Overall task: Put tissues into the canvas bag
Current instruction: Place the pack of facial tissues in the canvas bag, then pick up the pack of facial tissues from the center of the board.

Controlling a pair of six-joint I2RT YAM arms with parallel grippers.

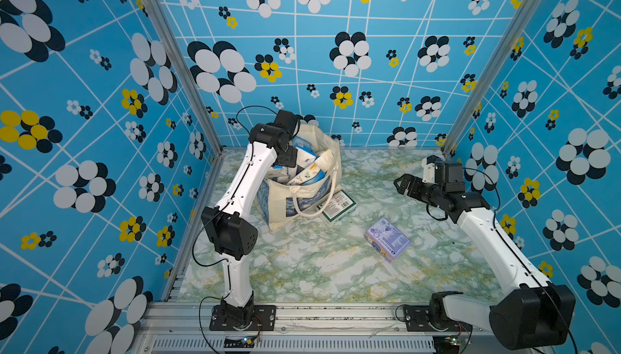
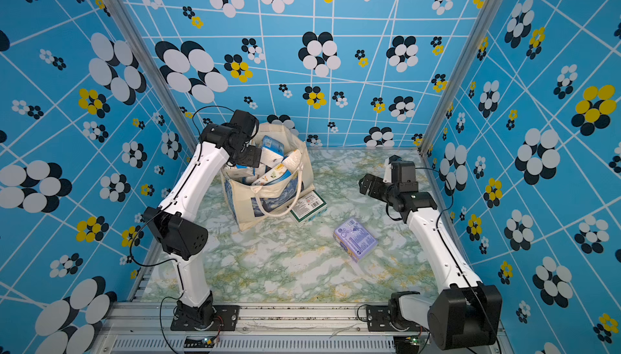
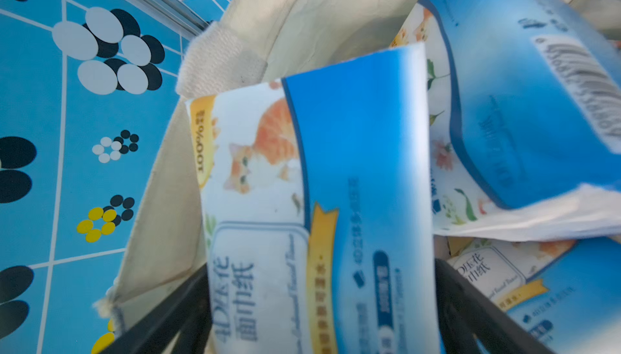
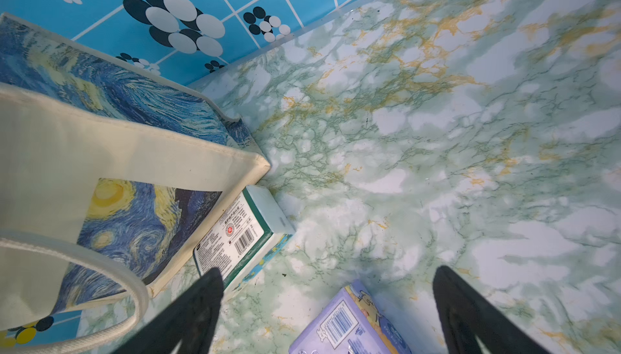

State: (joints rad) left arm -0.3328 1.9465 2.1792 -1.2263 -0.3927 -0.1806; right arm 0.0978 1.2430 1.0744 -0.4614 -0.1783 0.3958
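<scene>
The canvas bag (image 1: 279,208) stands upright toward the far left of the marbled table (image 1: 302,268). Its mouth gapes, crammed with blue-and-white tissue packs (image 1: 311,167) tilted every which way. The left gripper (image 1: 289,161) reaches into that mouth from above. In its wrist view a cat-printed pack (image 3: 336,167) lies between the 2 black fingers (image 3: 181,305). Its long axis runs out along them, and its far end aims at the bag's cream inner wall. The fingers stand wide at either long edge of it, and whether they press it I cannot tell, since the pack is blurred.

2 packs lie flat outside the bag. A green-and-white pack (image 1: 337,206) rests label up against the bag's foot, beside a drooping handle loop (image 4: 142,302), with its long axis along the bag's base. A lavender pack (image 1: 388,239) sits barcode up on open table, apart from the bag. Its long axis slants from far left to near right, roughly across the green one's.

The right gripper (image 1: 401,184) hovers over the table — jaws spread wide, nothing between them — pointing toward the bag.
</scene>
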